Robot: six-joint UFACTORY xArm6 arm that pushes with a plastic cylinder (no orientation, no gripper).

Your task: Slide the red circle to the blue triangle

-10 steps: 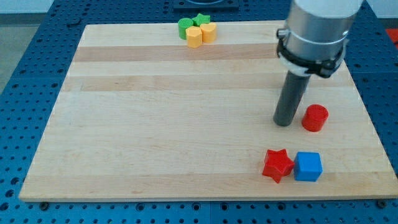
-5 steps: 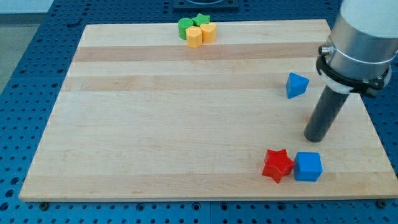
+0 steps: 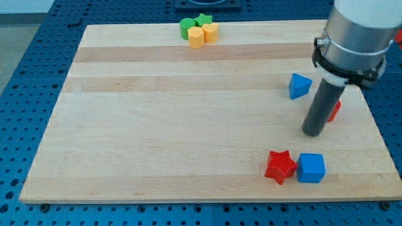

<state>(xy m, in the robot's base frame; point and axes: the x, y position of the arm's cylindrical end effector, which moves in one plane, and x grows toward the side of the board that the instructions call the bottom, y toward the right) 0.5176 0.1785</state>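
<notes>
The red circle (image 3: 335,110) is at the view's right, mostly hidden behind my rod; only a red sliver shows on the rod's right side. The blue triangle (image 3: 299,85) lies up and to the left of it, a short gap away. My tip (image 3: 312,132) rests on the board just below and left of the red circle, below the blue triangle.
A red star (image 3: 280,166) and a blue cube (image 3: 311,167) sit side by side near the bottom right. A cluster of a green circle (image 3: 186,27), green star (image 3: 203,20) and two yellow blocks (image 3: 203,34) sits at the top edge of the wooden board (image 3: 176,113).
My tip swung from the red circle's left to its lower side, then shifted slightly left and up. The red circle has moved up, toward the blue triangle.
</notes>
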